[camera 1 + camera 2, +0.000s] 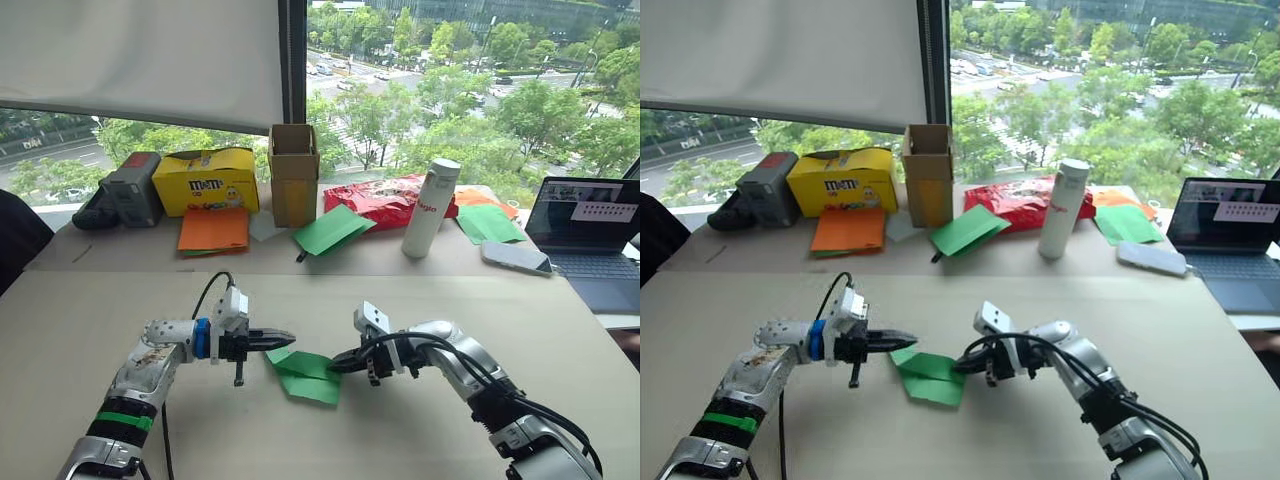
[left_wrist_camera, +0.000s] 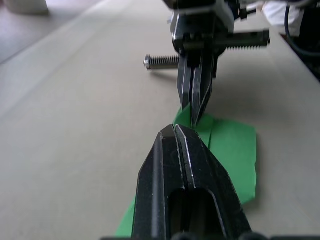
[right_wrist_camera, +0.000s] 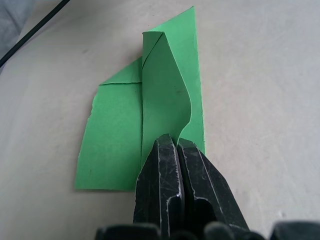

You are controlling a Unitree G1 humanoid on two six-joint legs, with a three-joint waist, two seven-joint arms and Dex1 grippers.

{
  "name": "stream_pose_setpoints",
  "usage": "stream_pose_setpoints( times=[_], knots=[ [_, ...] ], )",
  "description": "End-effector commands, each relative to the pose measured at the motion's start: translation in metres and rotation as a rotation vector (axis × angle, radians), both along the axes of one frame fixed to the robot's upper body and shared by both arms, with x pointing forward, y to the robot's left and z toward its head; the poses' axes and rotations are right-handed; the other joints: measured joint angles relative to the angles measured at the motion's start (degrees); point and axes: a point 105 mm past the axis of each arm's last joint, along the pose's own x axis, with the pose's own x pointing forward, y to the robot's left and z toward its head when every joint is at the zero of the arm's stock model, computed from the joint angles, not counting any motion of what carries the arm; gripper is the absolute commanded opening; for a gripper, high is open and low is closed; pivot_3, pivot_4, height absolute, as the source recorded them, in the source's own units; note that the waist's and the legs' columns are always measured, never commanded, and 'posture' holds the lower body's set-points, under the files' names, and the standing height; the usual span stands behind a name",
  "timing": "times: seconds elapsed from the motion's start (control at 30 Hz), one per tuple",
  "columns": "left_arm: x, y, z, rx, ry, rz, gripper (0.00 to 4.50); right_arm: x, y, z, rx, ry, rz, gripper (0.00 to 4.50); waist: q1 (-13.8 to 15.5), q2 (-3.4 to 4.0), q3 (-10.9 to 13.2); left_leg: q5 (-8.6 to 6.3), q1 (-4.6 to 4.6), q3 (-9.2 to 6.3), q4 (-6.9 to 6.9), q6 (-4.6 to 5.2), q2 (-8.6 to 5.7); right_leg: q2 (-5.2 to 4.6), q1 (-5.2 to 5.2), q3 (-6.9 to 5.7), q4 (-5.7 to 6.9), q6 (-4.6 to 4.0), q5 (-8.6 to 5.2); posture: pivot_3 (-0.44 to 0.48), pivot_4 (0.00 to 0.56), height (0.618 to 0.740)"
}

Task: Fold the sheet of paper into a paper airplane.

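On the near part of the tan table, the sheet of paper lies partly folded, green, one flap lifted. Right gripper has its fingers pressed together on the raised flap at the sheet's right edge. Left gripper has its fingers pressed together, tips over the sheet's left corner; whether they pinch paper, cannot tell. Farther back: orange sheets, yellow box, cardboard box, white bottle, laptop at far right.
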Motion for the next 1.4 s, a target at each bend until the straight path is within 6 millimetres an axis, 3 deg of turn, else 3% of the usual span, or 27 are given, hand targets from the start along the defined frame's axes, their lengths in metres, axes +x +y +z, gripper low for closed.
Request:
stream_pose_setpoints(
  times=[0.03,0.17,0.33,0.5,0.73,0.83,1.0,1.07,1.17,1.4],
  knots=[
    [-0.014,-0.004,0.000,0.027,-0.002,-0.027,0.02,0.005,-0.009,-0.013,-0.062,0.017,-0.053,0.00,-0.11,0.03,-0.01,0.01,0.05,0.01,-0.04,-0.01,-0.01,0.00,0.04,0.00,-0.01,0.00,0.00,0.000,0.150,0.740],
    [-0.024,-0.003,-0.036,0.175,-0.001,-0.050,0.02,0.004,-0.008,-0.014,-0.066,0.015,-0.041,0.00,-0.12,0.07,-0.02,0.13,0.28,0.07,-0.36,-0.21,-0.07,0.00,0.13,0.03,-0.10,0.00,0.00,0.000,0.150,0.740],
    [-0.006,0.001,-0.079,0.250,0.008,0.044,0.02,0.006,-0.008,-0.012,-0.053,0.017,-0.053,0.00,0.09,0.06,-0.03,0.15,0.28,0.07,-0.38,-0.25,-0.05,0.00,0.04,0.01,-0.16,-0.08,0.04,0.000,0.150,0.740],
    [-0.001,-0.004,-0.089,0.205,0.043,0.078,0.02,0.004,-0.010,-0.011,-0.057,0.021,-0.052,0.00,0.11,0.05,-0.04,0.15,0.27,0.07,-0.43,-0.24,-0.04,-0.03,0.00,0.03,-0.15,-0.10,0.06,0.000,0.150,0.740],
    [-0.009,0.000,-0.106,0.227,0.123,0.079,0.02,0.004,-0.013,-0.007,-0.028,-0.002,-0.083,0.00,0.25,0.11,-0.07,0.14,0.27,0.07,-0.44,-0.24,-0.07,-0.13,0.02,0.01,-0.16,-0.10,0.06,0.000,0.150,0.740],
    [-0.010,0.003,-0.110,0.224,0.141,0.088,0.00,0.005,-0.017,0.004,-0.011,-0.037,-0.083,0.86,0.24,0.14,-0.09,0.14,0.28,0.07,-0.48,-0.24,-0.08,-0.15,0.01,0.01,-0.16,-0.10,0.05,0.000,0.150,0.740],
    [-0.006,0.012,-0.114,0.251,0.150,0.103,0.00,0.023,-0.039,0.060,0.089,-0.222,-0.175,2.57,0.23,0.19,-0.08,0.15,0.27,0.11,-0.52,-0.24,-0.11,-0.20,-0.04,0.03,-0.17,-0.10,0.06,0.000,0.150,0.740],
    [-0.009,0.011,-0.117,0.265,0.155,0.079,0.00,0.013,-0.031,0.073,0.128,-0.258,-0.126,2.57,0.16,0.27,-0.13,0.15,0.28,0.12,-0.59,-0.24,-0.08,-0.19,-0.07,0.03,-0.17,-0.10,0.06,0.000,0.150,0.740],
    [-0.009,0.007,-0.121,0.274,0.156,0.064,0.00,-0.003,-0.008,0.072,0.187,-0.285,-0.067,2.57,-0.08,0.63,-0.43,0.16,0.33,0.11,-0.72,-0.26,0.01,-0.10,-0.06,0.03,-0.17,-0.11,0.04,0.000,0.150,0.740],
    [-0.005,0.007,-0.125,0.330,0.117,0.052,0.00,-0.021,0.031,0.021,0.116,-0.310,-0.002,0.34,0.40,0.80,-0.56,0.18,0.36,0.18,-0.70,-0.29,-0.13,-0.16,-0.05,0.07,-0.19,-0.16,0.00,0.000,0.150,0.740]
  ],
)
